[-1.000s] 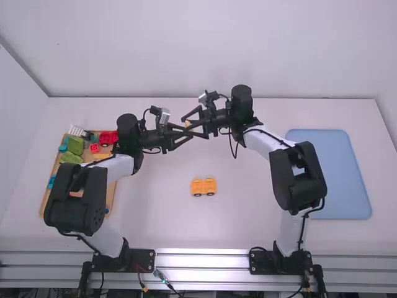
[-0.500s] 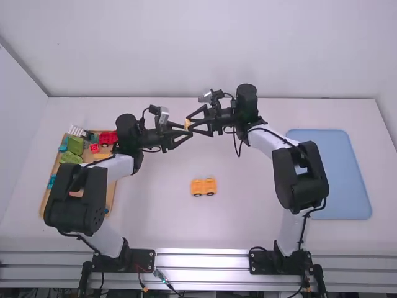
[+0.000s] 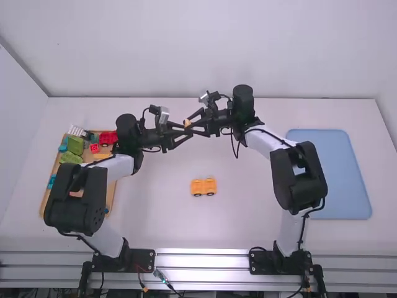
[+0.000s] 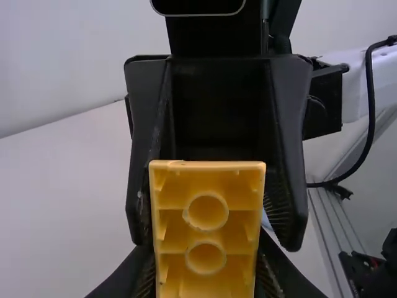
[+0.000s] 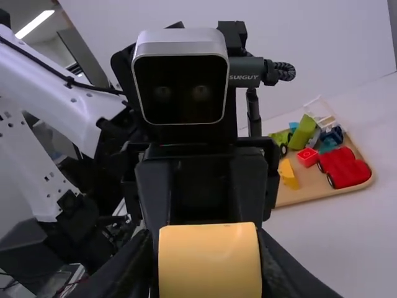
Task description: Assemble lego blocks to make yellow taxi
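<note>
- One pale blue tray (image 3: pixel 329 174) lies on the table (image 3: pixel 248 230), to the right.
- One wooden tray (image 3: pixel 110 200) sits left, partly hidden by the left arm; its jumbled pieces are hard to count.
- Two grippers meet mid-air: the left gripper (image 3: pixel 190 132) clasps one yellow block and the right gripper is closing on it.
- One yellow car base (image 3: pixel 203 187) lies centrally, lengthwise side to side, two wheels visible; I can't tell its front.
- The yellow block (image 4: pixel 208 230) stands upright between both grips, hollow side facing the left wrist, one end cut off there.
</note>
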`<action>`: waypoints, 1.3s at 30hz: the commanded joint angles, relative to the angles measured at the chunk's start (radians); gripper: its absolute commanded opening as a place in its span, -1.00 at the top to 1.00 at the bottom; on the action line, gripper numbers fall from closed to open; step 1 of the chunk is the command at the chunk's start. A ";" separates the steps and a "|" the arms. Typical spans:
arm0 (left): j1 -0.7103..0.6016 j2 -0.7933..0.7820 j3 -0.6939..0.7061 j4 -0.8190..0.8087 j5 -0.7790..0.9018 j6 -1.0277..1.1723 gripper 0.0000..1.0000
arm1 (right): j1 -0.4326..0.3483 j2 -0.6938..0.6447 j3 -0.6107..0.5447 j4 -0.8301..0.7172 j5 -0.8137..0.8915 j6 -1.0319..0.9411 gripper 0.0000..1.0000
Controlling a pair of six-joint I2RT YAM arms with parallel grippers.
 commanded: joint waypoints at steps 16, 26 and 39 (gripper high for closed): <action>-0.003 0.002 -0.003 -0.002 -0.006 0.011 -0.99 | -0.003 0.014 0.030 0.005 0.034 -0.002 0.57; -0.002 0.002 -0.003 -0.208 -0.140 0.071 -0.99 | -0.039 0.010 0.034 -0.212 0.552 -0.101 0.51; -0.003 0.002 -0.003 -0.464 -0.552 0.214 -0.99 | 0.072 -0.032 0.288 -1.291 1.357 -0.340 0.75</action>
